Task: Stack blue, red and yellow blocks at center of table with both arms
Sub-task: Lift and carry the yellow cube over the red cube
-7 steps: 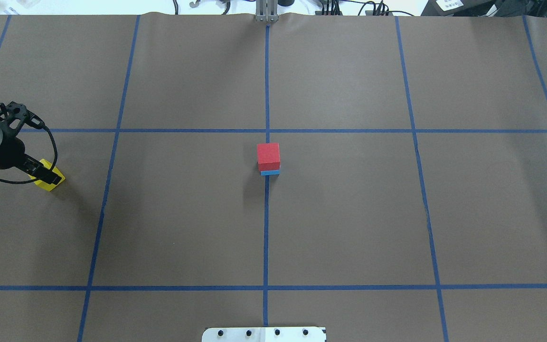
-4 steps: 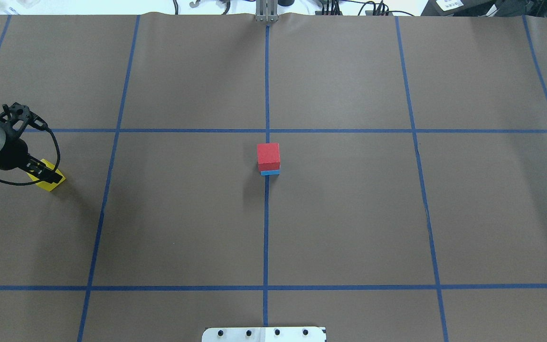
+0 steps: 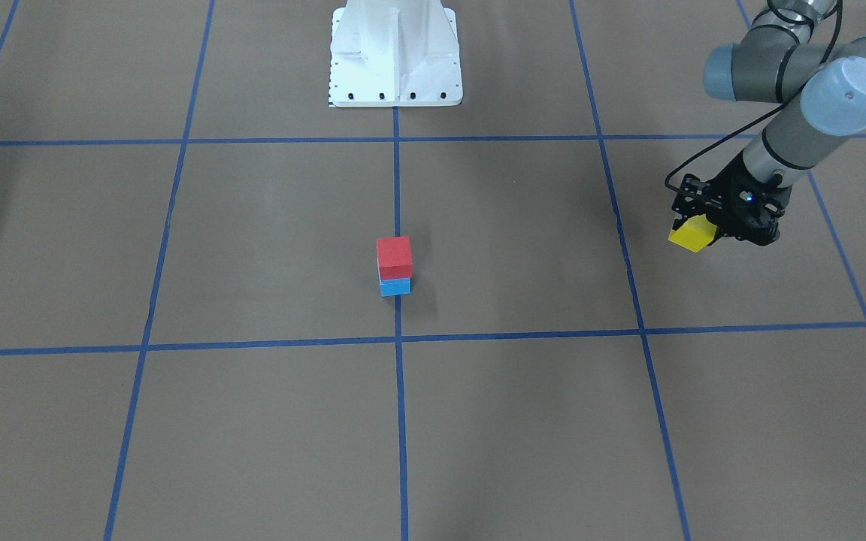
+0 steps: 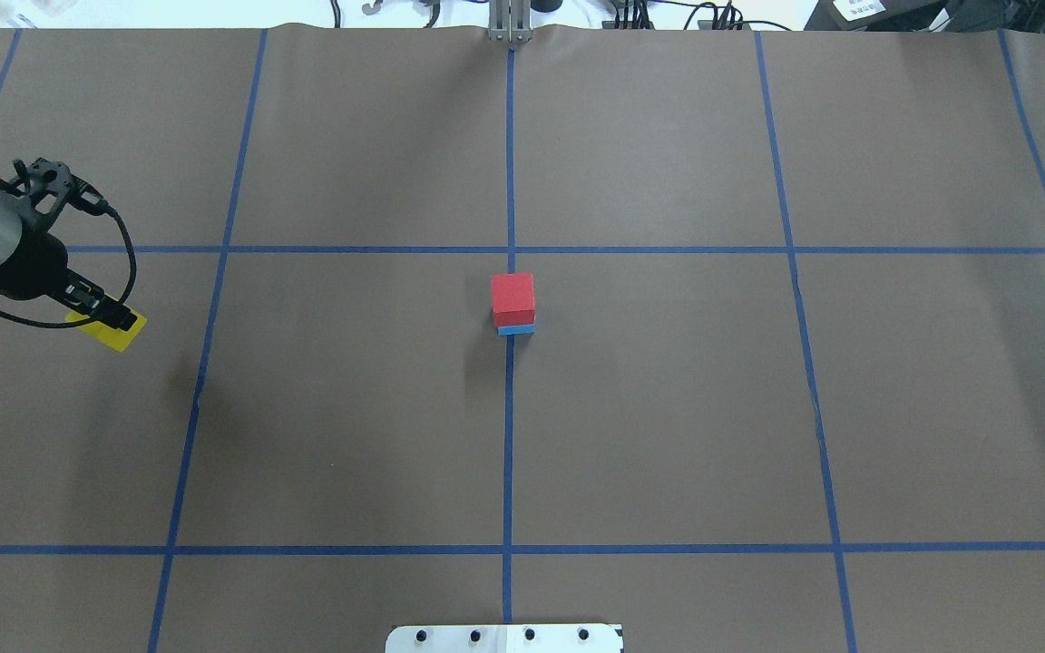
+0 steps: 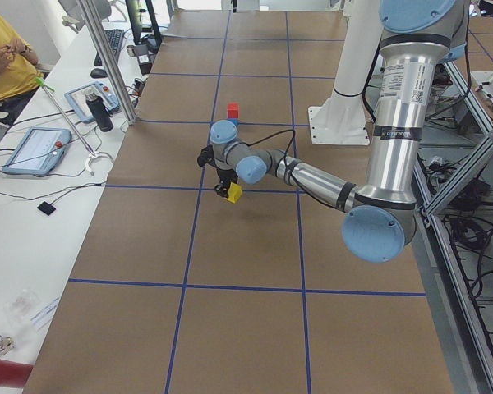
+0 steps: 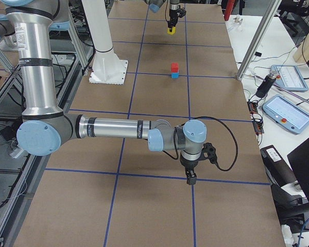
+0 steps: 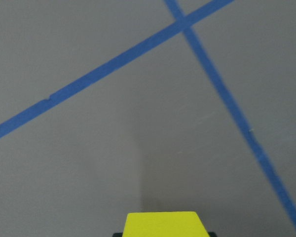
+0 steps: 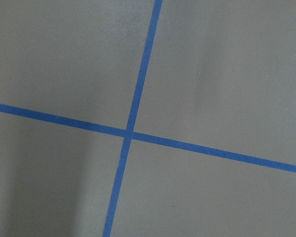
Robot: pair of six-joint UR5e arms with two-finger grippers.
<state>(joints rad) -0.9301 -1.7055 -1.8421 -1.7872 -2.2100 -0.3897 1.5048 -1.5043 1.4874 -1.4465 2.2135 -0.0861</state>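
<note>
blocks: three, one per colour | red block (image 4: 512,297) sitting on blue block (image 4: 515,330) at table (image 4: 668,408) centre | left gripper (image 4: 116,320) clamping yellow block (image 4: 112,334), hanging above table's left end | right gripper (image 6: 191,180) hovering near a tape crossing, opening not readable

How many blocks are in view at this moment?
3. The red block sits on the blue block at the centre of the table. The yellow block is held in the left gripper, far to the robot's left. None seems hidden.
</note>
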